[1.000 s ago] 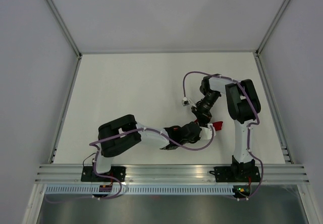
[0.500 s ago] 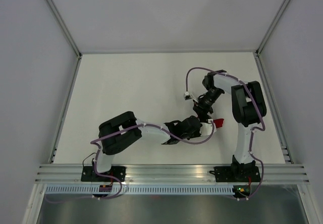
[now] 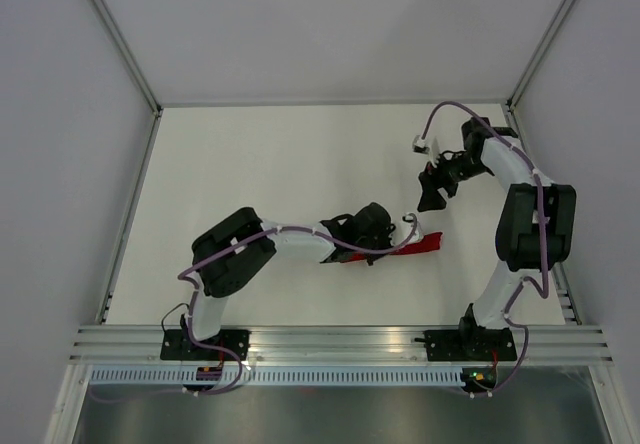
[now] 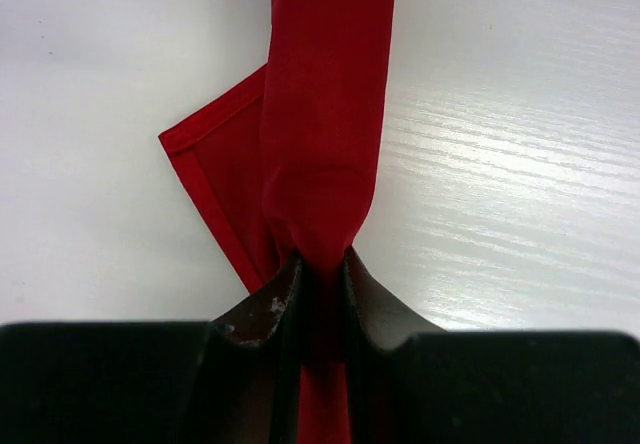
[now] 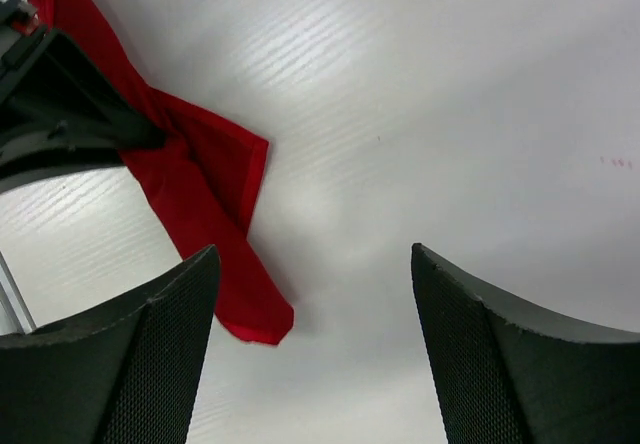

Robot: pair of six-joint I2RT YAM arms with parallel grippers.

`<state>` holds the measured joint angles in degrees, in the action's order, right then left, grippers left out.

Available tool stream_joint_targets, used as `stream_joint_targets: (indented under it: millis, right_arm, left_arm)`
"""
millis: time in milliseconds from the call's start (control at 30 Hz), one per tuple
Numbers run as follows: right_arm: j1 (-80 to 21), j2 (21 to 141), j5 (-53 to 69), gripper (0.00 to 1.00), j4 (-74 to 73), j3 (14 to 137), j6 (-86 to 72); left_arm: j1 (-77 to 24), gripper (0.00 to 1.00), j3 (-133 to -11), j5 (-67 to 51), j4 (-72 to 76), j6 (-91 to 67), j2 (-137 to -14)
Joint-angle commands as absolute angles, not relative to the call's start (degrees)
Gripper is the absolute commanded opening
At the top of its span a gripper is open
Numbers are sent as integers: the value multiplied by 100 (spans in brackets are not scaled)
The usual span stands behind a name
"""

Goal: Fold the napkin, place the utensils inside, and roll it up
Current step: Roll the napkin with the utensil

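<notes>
Near the table's [image 3: 250,164] middle, our left gripper [image 4: 320,264] clamps the rolled napkin [image 4: 325,114]. Our right gripper [image 5: 310,259] has let go and lifted away, jaws apart, empty. We see no knife; rolling looks nearly done.

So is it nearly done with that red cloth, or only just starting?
Nearly done, it seems. The napkin already lies as a narrow roll on the table, one corner flap sticking out. In hand: the left gripper is shut on the roll's middle; the right gripper hangs open, apart from it. No knife shows, so whether it is inside cannot be told. Left: letting go, perhaps tucking the flap.
</notes>
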<state>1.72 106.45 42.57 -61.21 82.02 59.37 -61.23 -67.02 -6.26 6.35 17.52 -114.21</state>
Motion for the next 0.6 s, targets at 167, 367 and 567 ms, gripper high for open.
stream_joint_targets:
  millis: [167,367,567]
  right_arm:
    - [624,8670,4799,83,-4619,6280,6249]
    - [300,7095,4290,84,-2999,4636,5828]
    - [-921,6083,2955,84,-1733,3367,5572]
  left_arm:
    - [-5318,2,-7479,-2712,-1308,1169,-12119]
    - [-5010,2,-8173,-3645,-2081,1108,-12638]
    - [-4746,2,-8762,-4437,-2661,1046,-13068]
